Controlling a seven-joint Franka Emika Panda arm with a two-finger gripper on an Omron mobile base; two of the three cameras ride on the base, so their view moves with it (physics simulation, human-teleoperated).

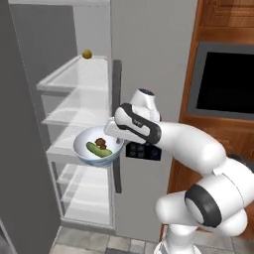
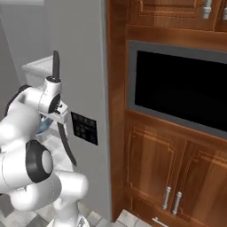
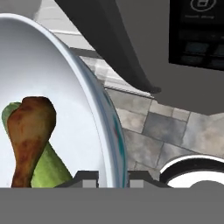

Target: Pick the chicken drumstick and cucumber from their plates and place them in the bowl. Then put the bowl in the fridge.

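My gripper (image 1: 117, 140) is shut on the right rim of the bowl (image 1: 89, 155) and holds it level in front of the open fridge (image 1: 74, 74), just over a middle shelf. Inside the bowl the reddish-brown chicken drumstick (image 1: 101, 143) lies across the dark green cucumber (image 1: 97, 150). In the hand view the bowl's rim (image 3: 111, 131) runs between my fingertips, with the gripper (image 3: 113, 177) clamped on it, and the drumstick (image 3: 28, 135) rests over the cucumber (image 3: 54, 164). A sliver of the bowl (image 2: 44, 126) peeks from behind my arm. The plates are out of view.
A small yellow-olive ball (image 1: 87, 54) sits on the fridge's top shelf. The dark door handle (image 1: 117, 99) and a black panel (image 1: 143, 151) are right beside my hand. A black wall oven (image 2: 177, 93) in wood and cabinet doors (image 2: 155, 173) stand to the right.
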